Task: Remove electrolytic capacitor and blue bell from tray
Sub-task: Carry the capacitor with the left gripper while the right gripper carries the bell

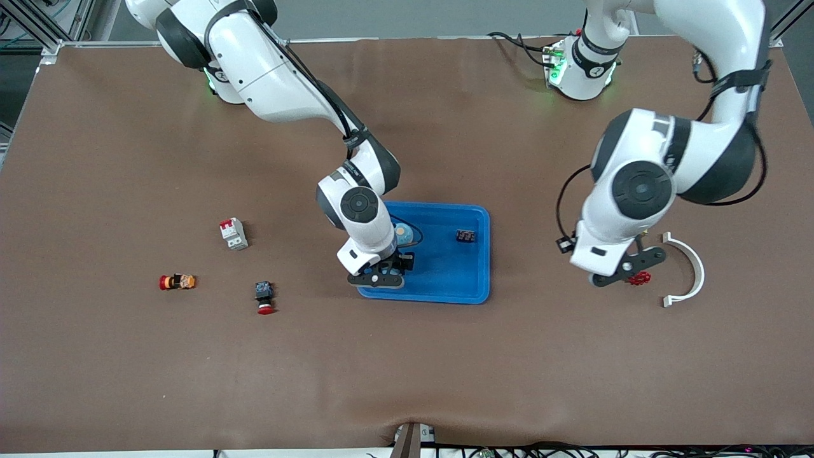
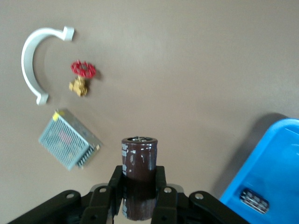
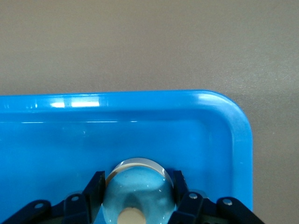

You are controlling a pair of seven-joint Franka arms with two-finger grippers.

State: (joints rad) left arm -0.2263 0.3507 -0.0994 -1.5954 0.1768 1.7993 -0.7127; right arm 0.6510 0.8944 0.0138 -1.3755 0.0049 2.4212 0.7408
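My right gripper [image 1: 399, 247] is low inside the blue tray [image 1: 445, 289], at the end toward the right arm, and is shut on the light blue bell [image 1: 405, 234]. In the right wrist view the bell's dome [image 3: 138, 191] sits between the two fingers, just above the tray floor [image 3: 224, 140]. My left gripper [image 1: 626, 267] hangs over the bare table toward the left arm's end, above the red valve. It is shut on a dark brown cylindrical capacitor [image 2: 138, 168], held upright. The capacitor is hidden by the arm in the front view.
A small black component [image 1: 465, 236] lies in the tray. A red-handled valve [image 1: 638, 278], a white curved bracket [image 1: 690, 267] and a grey mesh box [image 2: 69, 144] lie under or beside the left gripper. A white breaker [image 1: 233, 233], an orange-red part [image 1: 177, 281] and a red pushbutton [image 1: 264, 298] lie toward the right arm's end.
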